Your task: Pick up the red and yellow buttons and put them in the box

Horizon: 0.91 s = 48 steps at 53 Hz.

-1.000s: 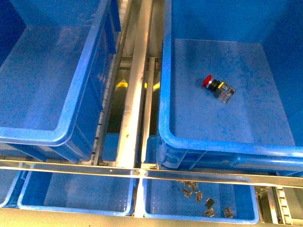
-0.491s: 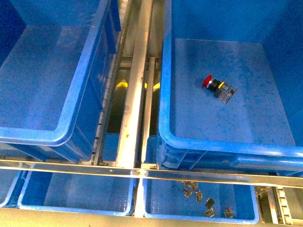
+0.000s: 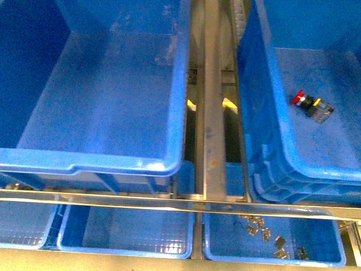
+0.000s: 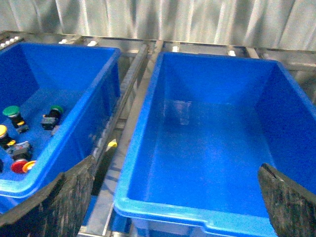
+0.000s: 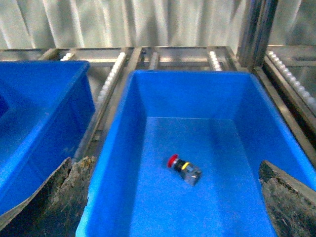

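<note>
On my front camera neither arm shows. The box (image 3: 282, 152) sits on the right, deep and blue with a thick rim. The red button (image 3: 311, 105) lies on its side on the box floor, toward the far part and clear of the walls. It has a red cap, a black collar, a yellow band and a clear-grey block.

Left of the box, across a metal rail (image 3: 214, 113), stands the middle bin (image 3: 113, 161), equally large and blue. Below both, nearer to me, runs a row of shallow trays (image 3: 127, 248). The right one holds a scatter of small metal parts (image 3: 265, 234).

The right wrist camera looks down into the box (image 5: 123, 163). The right pincer (image 5: 169, 166) is released, its two dark, worn fingers (image 5: 61, 195) spread wide at the edges of the picture and gripping nothing. The red button (image 5: 183, 168) rests on the floor below.

The left wrist camera faces the middle bin (image 4: 148, 148). The left pincer (image 4: 176, 165) is likewise released and carries nothing, with its fingers (image 4: 64, 197) spread far apart. Beside that bin stands a third bin (image 4: 79, 133) with several buttons on its floor. They include two green buttons (image 4: 12, 112), a second red button (image 4: 19, 166) and a yellow button (image 4: 2, 131) cut off by the picture's edge.
</note>
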Each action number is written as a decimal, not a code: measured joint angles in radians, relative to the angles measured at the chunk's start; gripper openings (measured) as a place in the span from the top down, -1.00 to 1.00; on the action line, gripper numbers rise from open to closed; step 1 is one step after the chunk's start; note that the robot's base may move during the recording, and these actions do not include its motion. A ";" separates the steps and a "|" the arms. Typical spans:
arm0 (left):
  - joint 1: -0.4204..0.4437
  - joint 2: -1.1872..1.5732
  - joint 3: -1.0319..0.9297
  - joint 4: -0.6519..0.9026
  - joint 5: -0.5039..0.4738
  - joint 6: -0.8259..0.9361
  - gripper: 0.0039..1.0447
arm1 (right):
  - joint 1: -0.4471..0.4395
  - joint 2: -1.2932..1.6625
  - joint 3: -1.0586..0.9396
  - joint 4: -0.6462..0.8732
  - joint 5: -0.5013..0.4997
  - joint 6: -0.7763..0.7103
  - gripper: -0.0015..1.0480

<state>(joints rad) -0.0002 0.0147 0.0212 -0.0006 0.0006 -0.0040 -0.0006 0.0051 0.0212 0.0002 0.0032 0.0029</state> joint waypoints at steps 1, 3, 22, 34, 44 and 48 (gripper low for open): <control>0.000 0.000 0.000 0.000 0.000 0.000 -0.85 | 0.000 0.000 0.000 0.000 0.000 0.000 -0.88; 0.000 0.000 0.000 0.000 0.000 0.000 -0.85 | 0.000 0.000 0.000 0.000 -0.001 0.000 -0.88; 0.000 0.000 0.000 0.000 0.000 0.000 -0.85 | 0.000 0.000 0.000 -0.001 -0.003 0.000 -0.88; 0.000 0.000 0.000 0.000 0.000 0.000 -0.85 | 0.000 0.000 0.000 -0.001 -0.003 0.000 -0.88; 0.000 0.000 0.000 0.000 -0.006 0.000 -0.85 | 0.000 -0.001 0.000 -0.001 -0.010 0.000 -0.88; 0.000 0.000 0.000 0.000 -0.008 0.000 -0.85 | 0.000 -0.001 0.000 -0.001 -0.014 0.000 -0.88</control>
<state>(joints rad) -0.0006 0.0147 0.0212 -0.0006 -0.0071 -0.0040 -0.0010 0.0044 0.0212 -0.0010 -0.0105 0.0025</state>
